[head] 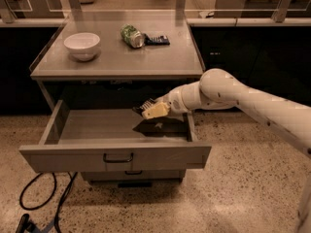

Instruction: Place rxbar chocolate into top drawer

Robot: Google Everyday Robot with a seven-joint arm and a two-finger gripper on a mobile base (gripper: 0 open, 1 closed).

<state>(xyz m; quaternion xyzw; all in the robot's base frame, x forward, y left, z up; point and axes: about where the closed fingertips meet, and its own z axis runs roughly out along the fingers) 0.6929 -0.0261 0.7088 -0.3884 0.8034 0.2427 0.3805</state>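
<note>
My claw [146, 108] hangs over the right half of the open top drawer [68, 158], just above its floor and touching neither floor nor walls. It is closed on the rxbar chocolate [138, 109]: much of the dark wrapper shows behind and to the left of the cream pad, and its print is too small to read. On the tabletop [146, 62] behind lie a crushed green can [131, 35], a dark bluish bar [157, 40] touching it, both labels illegible, and a white bowl [81, 45] well apart
</note>
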